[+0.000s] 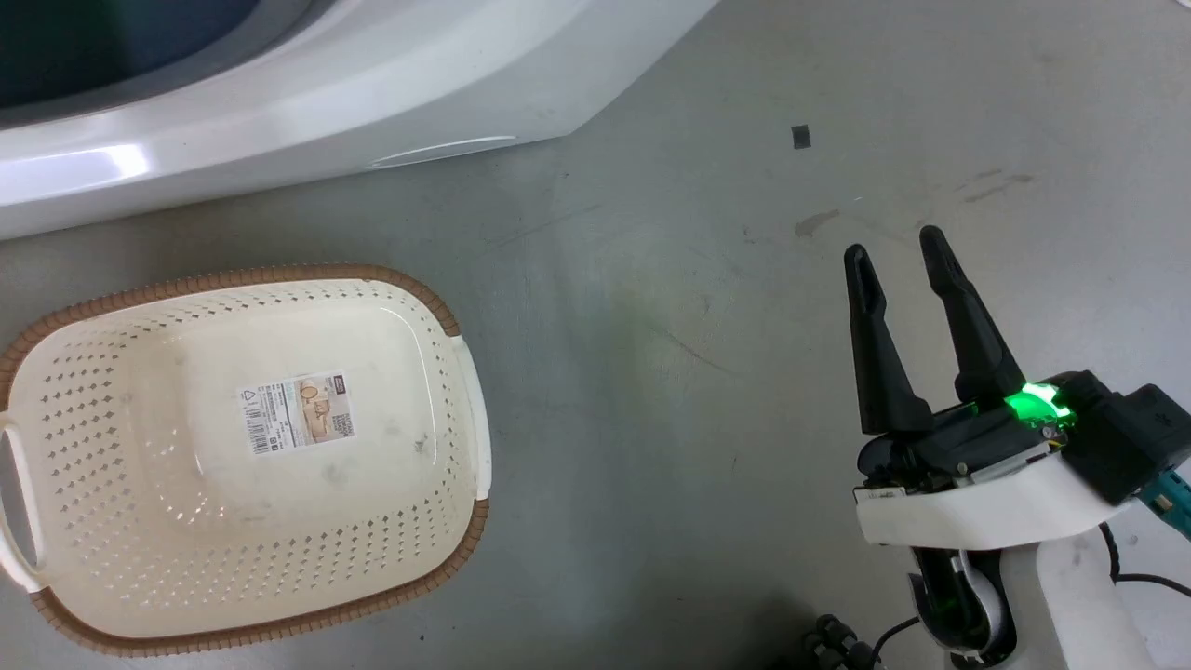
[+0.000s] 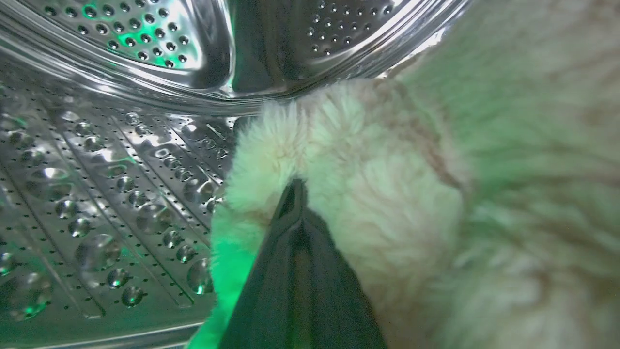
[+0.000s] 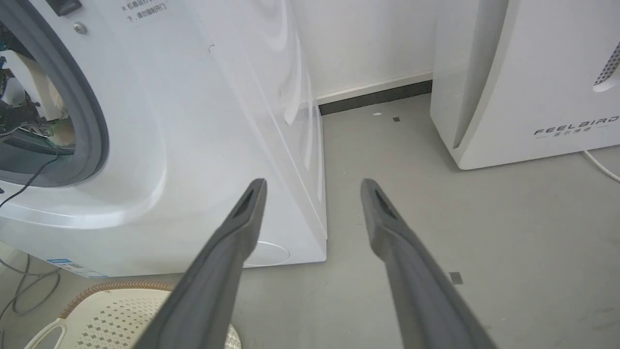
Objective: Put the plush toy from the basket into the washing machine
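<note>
The fluffy cream plush toy (image 2: 387, 194) lies inside the washing machine's steel drum (image 2: 106, 160), seen close up in the left wrist view. My left gripper (image 2: 295, 186) is shut on a tuft of its fur, fingers pressed together. The basket (image 1: 112, 391) sits on the floor at the lower left of the head view, with just its label sticker (image 1: 296, 412) inside. The washing machine (image 1: 279, 102) stands behind it, and its grey porthole rim (image 3: 92, 111) appears in the right wrist view. My right gripper (image 1: 898, 251) hangs open over the floor to the right, holding nothing.
A white slanted FEELBIRD appliance (image 3: 533, 82) stands to the right of the washer, with a strip of grey floor (image 3: 387, 160) between them. Cables (image 3: 24, 286) trail by the washer's base. Small dark marks (image 1: 800, 137) dot the floor.
</note>
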Controlling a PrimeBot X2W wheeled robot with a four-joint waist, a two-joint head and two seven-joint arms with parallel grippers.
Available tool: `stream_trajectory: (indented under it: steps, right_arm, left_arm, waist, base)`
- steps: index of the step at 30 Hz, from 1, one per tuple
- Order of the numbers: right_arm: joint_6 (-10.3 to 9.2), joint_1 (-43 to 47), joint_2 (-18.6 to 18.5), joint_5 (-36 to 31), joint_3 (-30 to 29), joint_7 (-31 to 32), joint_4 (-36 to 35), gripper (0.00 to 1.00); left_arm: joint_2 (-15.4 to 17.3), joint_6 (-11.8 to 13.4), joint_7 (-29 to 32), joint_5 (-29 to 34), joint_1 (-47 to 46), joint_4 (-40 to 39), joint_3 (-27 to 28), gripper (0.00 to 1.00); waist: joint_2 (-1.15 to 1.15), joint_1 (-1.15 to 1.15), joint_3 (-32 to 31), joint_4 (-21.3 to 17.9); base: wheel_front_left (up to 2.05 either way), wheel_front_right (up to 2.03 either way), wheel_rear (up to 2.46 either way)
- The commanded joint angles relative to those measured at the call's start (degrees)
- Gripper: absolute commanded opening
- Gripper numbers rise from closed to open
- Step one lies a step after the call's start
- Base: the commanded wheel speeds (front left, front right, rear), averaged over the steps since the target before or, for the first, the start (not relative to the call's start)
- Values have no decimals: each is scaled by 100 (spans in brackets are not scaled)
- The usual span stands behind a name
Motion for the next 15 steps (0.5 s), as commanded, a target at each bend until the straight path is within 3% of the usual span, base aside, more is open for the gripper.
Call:
stream_trajectory:
  steps: [1,6,7,15]
  right_arm:
    - [-4,-110,7,4,1,-26,-21,100]
    - [-4,-129,7,-27,-14,-26,8,100]
    - [-4,-138,7,-39,-17,-26,15,100]
    - [-4,-118,7,-198,-113,-26,167,100]
  left_arm:
    - [-38,-73,60,-145,151,106,-282,0]
    - [67,-74,-159,-490,202,134,-599,0]
    - [108,-74,-283,-517,201,142,-652,100]
    - [-22,-75,-1097,-1007,626,277,-1036,100]
  waist:
    - [0,-1,-5,17]
    - [0,-1,-95,69]
    - [0,-1,-130,84]
    - [0,-1,-841,296]
  base:
    - [0,0,0]
    - [0,0,0]
    - [0,0,0]
    - [0,0,0]
